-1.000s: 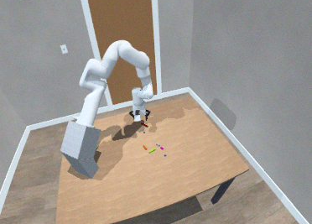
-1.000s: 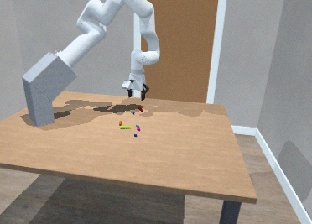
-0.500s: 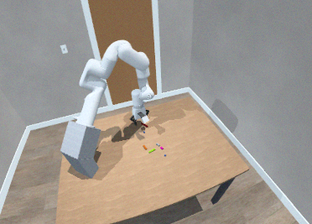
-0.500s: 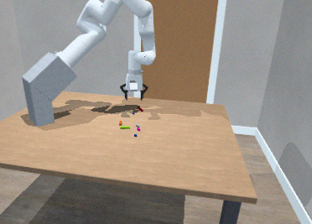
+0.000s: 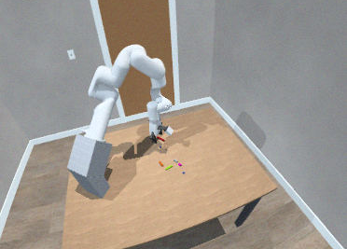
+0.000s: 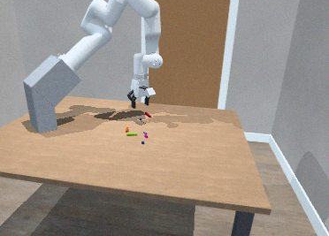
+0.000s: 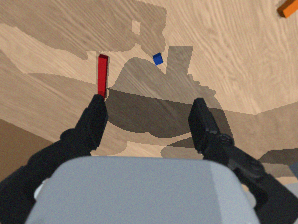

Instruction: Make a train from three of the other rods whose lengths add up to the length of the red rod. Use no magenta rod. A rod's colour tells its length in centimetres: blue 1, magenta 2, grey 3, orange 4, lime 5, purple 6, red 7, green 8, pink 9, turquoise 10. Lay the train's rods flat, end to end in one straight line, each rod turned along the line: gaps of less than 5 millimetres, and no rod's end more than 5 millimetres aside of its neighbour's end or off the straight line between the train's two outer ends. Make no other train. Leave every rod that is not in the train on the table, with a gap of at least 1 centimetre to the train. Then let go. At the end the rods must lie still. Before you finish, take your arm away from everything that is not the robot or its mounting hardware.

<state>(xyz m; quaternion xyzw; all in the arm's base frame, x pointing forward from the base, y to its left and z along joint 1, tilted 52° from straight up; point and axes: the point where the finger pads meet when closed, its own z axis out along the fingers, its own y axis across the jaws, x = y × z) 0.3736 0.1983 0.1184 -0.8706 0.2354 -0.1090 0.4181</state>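
Above the table (image 5: 210,142) (image 6: 190,161), the open pincer (image 5: 158,136) (image 6: 141,104) (image 7: 148,107); near it, the red rod (image 5: 160,139) (image 6: 148,115) (image 7: 102,76).

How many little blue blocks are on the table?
2. One blue block is near the red stick. The other blue block is past the bright pink one. The arm could hide more.

Wooden table (image 5: 215,193) (image 6: 186,165) (image 7: 240,65) bearing small coloured rods, red (image 5: 160,139) (image 6: 148,115) (image 7: 102,75), orange (image 5: 161,164) (image 6: 126,129) (image 7: 287,9) and lime (image 5: 169,167) (image 6: 132,134) included, perhaps one grey (image 5: 175,160) (image 6: 145,133).
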